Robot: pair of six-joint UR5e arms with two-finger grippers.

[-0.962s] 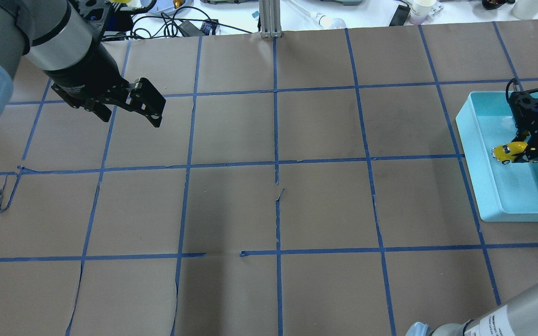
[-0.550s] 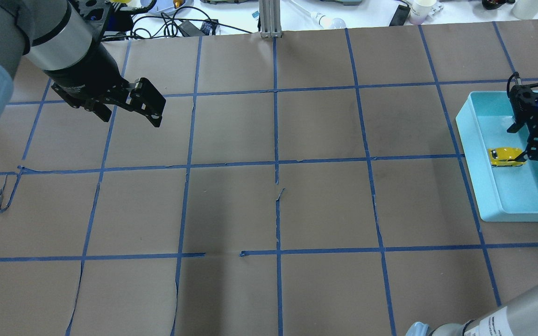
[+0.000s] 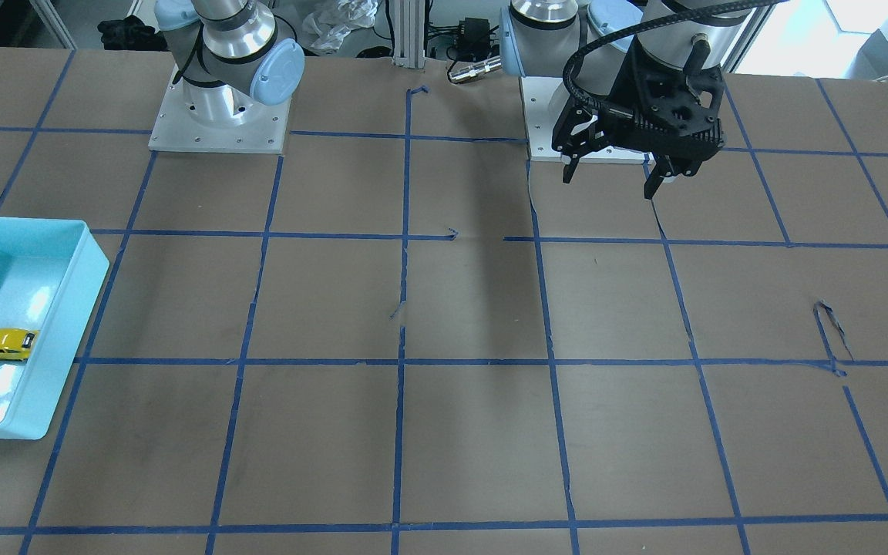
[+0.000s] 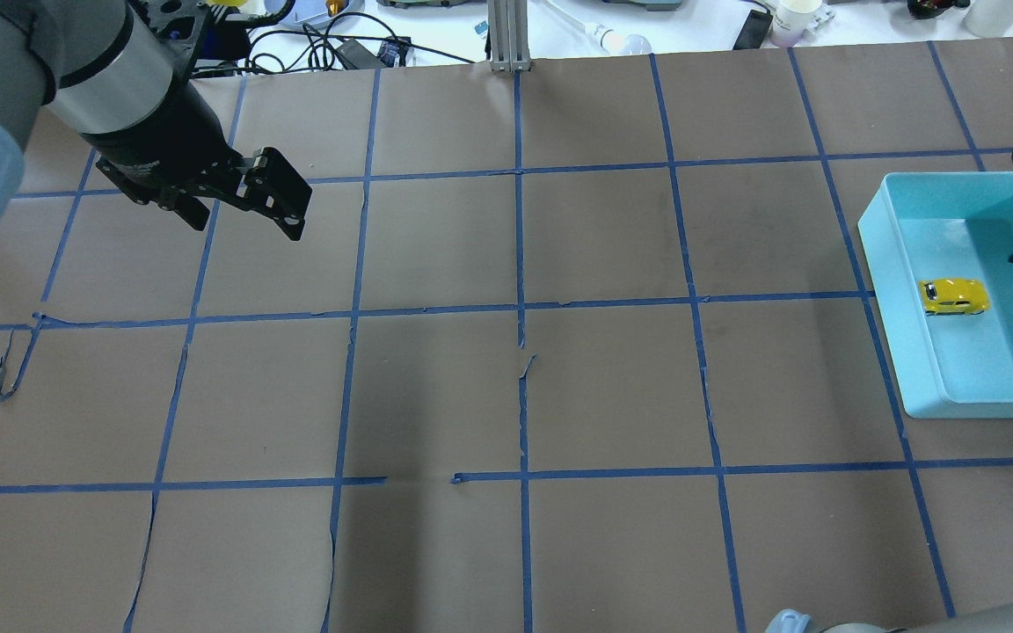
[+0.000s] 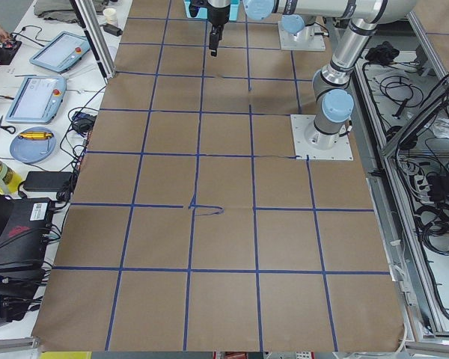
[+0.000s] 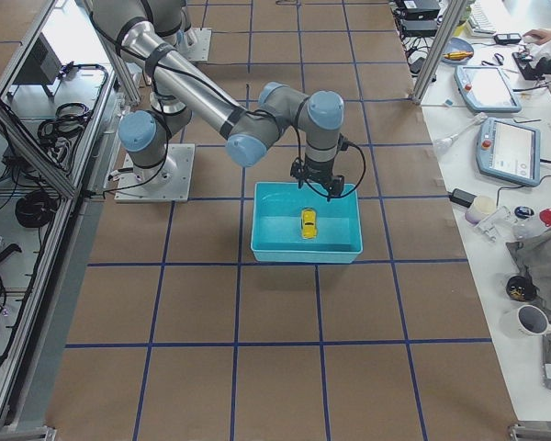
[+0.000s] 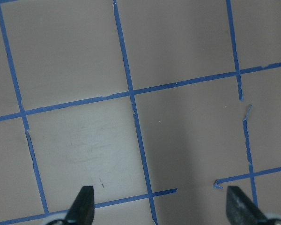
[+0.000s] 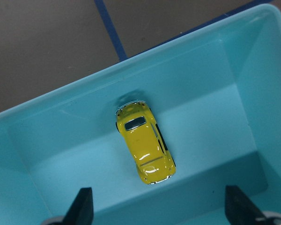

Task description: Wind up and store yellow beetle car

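Yellow beetle car (image 4: 954, 296) sits on its wheels inside the turquoise bin (image 4: 898, 308), just beside the wall nearest the middle of the worktop (image 4: 436, 396). Right end effector (image 8: 161, 208) hangs above the bin, fingers spread wide, well clear of the car. Left end effector (image 3: 611, 182) hovers far off over brown paper, fingers spread too. Blue tape grid (image 4: 519, 264) crosses the paper, torn in places. Cables (image 4: 313, 44) and a cup (image 4: 795, 19) lie past the far edge.

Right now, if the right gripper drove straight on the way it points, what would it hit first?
Likely the teal bin's floor, just beside the yellow beetle car; the open right gripper points down into it, though depth is unclear.
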